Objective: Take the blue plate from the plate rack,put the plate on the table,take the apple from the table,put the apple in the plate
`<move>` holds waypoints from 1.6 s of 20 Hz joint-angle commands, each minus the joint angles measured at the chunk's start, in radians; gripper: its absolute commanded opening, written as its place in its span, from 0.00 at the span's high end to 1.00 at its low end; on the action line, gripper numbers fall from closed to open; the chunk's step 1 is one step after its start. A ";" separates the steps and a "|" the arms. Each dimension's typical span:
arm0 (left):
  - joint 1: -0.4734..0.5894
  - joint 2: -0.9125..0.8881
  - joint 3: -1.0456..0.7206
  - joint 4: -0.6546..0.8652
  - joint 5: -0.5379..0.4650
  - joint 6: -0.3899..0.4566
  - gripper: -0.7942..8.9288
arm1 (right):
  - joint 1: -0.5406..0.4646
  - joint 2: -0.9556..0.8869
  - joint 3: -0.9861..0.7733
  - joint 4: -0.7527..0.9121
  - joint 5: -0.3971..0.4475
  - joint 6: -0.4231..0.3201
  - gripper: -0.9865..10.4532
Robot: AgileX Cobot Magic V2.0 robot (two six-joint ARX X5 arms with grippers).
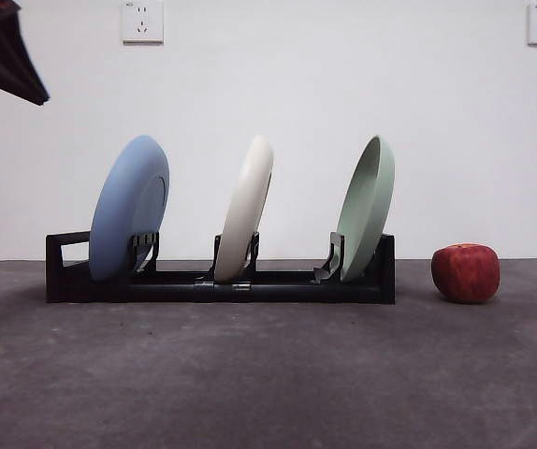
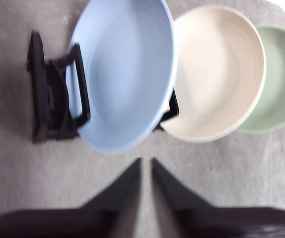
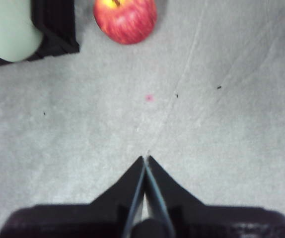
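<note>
A long, low black plastic plate rack (image 1: pixel 220 281) with upright slotted holders and a squared loop at one end sits on the flat, dark grey, rough speckled surface (image 1: pixel 268 374). Three plates lean on edge in the rack. The large round matte light-blue plate (image 1: pixel 129 206), shallow with a raised rim, stands at the rack's loop end; a smooth cream-white plate (image 1: pixel 246 208) leans in the rack's middle slot; a pale green plate (image 1: pixel 368 206) leans at the rack's far end from the loop. The round dark red apple (image 1: pixel 466 272), faintly streaked with yellow, rests on the surface just beyond the rack's green-plate end, apart from it. The left gripper (image 2: pixel 146 161) hangs above the surface just in front of the blue plate's rim, not touching it, its two tapered black fingers nearly together with only a thin slit between them and nothing held. The right gripper (image 3: pixel 146 158) hovers over bare surface, well apart from the apple, its fingers clenched tip to tip on nothing. A black arm tip (image 1: pixel 5 51) shows at the front view's upper corner above the rack's loop end.
</note>
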 commanded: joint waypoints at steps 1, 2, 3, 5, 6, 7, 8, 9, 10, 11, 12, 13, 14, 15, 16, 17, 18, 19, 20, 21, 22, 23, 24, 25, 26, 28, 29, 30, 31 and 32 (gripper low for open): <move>-0.008 0.087 0.091 -0.022 0.037 -0.007 0.73 | 0.001 0.008 0.007 0.005 -0.003 0.004 0.91; -0.012 0.126 0.128 -0.027 0.075 -0.011 0.71 | 0.001 0.008 0.007 0.005 -0.003 0.004 0.91; -0.018 0.169 0.173 -0.029 0.112 -0.027 0.71 | 0.001 0.010 0.007 0.004 -0.003 0.005 0.91; -0.031 0.250 0.259 -0.033 0.127 -0.060 0.64 | 0.001 0.010 0.007 0.003 -0.003 0.009 0.91; -0.037 0.286 0.297 -0.037 0.128 -0.072 0.62 | 0.001 0.010 0.007 0.002 -0.003 0.012 0.91; -0.047 0.322 0.339 -0.045 0.128 -0.077 0.62 | 0.001 0.010 0.007 -0.002 -0.003 0.012 0.91; -0.053 0.348 0.370 -0.050 0.128 -0.078 0.62 | 0.001 0.010 0.007 -0.005 -0.003 0.012 0.91; -0.061 0.375 0.402 -0.051 0.127 -0.079 0.62 | 0.001 0.010 0.007 -0.008 -0.003 0.012 0.91; -0.068 0.394 0.425 -0.052 0.128 -0.079 0.62 | 0.001 0.010 0.007 -0.011 -0.003 0.012 0.91; -0.076 0.414 0.445 -0.048 0.128 -0.080 0.62 | 0.001 0.010 0.007 -0.014 -0.003 0.012 0.91; -0.082 0.428 0.459 -0.048 0.128 -0.081 0.62 | 0.001 0.010 0.007 -0.015 -0.003 0.013 0.91; -0.090 0.443 0.471 -0.048 0.128 -0.082 0.62 | 0.001 0.010 0.007 -0.016 -0.003 0.014 0.91; -0.098 0.455 0.477 -0.041 0.127 -0.082 0.62 | 0.001 0.010 0.007 -0.017 -0.003 0.020 0.91; -0.106 0.463 0.478 -0.032 0.127 -0.082 0.62 | 0.001 0.010 0.007 -0.018 -0.003 0.028 0.91; -0.113 0.471 0.478 -0.026 0.127 -0.089 0.63 | 0.001 0.010 0.007 -0.019 -0.003 0.035 0.91; -0.120 0.476 0.478 -0.024 0.121 -0.089 0.63 | 0.001 0.010 0.007 -0.023 -0.003 0.037 0.91; -0.126 0.484 0.478 -0.018 0.109 -0.089 0.63 | 0.001 0.010 0.007 -0.026 -0.003 0.038 0.91; -0.132 0.487 0.478 -0.019 0.095 -0.089 0.63 | 0.001 0.010 0.007 -0.030 -0.003 0.037 0.91; -0.138 0.489 0.478 -0.020 0.077 -0.089 0.64 | 0.001 0.010 0.007 -0.034 -0.003 0.037 0.91; -0.143 0.490 0.478 -0.017 0.066 -0.087 0.69 | 0.001 0.010 0.007 -0.039 -0.003 0.037 0.91; -0.146 0.490 0.478 -0.010 0.053 -0.084 0.76 | 0.001 0.010 0.007 -0.045 -0.003 0.037 0.91; -0.148 0.490 0.478 -0.006 0.045 -0.084 0.84 | 0.001 0.010 0.007 -0.051 -0.003 0.037 0.91; -0.149 0.490 0.478 -0.005 0.046 -0.084 0.90 | 0.001 0.010 0.007 -0.055 -0.003 0.037 0.91; -0.151 0.490 0.478 -0.007 0.046 -0.084 0.92 | 0.001 0.010 0.007 -0.058 -0.003 0.037 0.91; -0.151 0.490 0.478 -0.008 0.045 -0.084 0.92 | 0.001 0.010 0.007 -0.062 -0.003 0.037 0.91; -0.151 0.490 0.478 -0.007 0.045 -0.084 0.92 | 0.001 0.010 0.007 -0.066 -0.003 0.037 0.91; -0.151 0.490 0.478 -0.008 0.049 -0.084 0.92 | 0.001 0.010 0.007 -0.068 -0.003 0.037 0.91; -0.151 0.490 0.478 -0.011 0.050 -0.084 0.92 | 0.001 0.010 0.007 -0.071 -0.003 0.037 0.91; -0.151 0.490 0.478 -0.013 0.051 -0.084 0.92 | 0.001 0.010 0.007 -0.074 -0.002 0.037 0.91; -0.151 0.490 0.478 -0.014 0.058 -0.084 0.92 | 0.001 0.010 0.007 -0.076 -0.002 0.037 0.91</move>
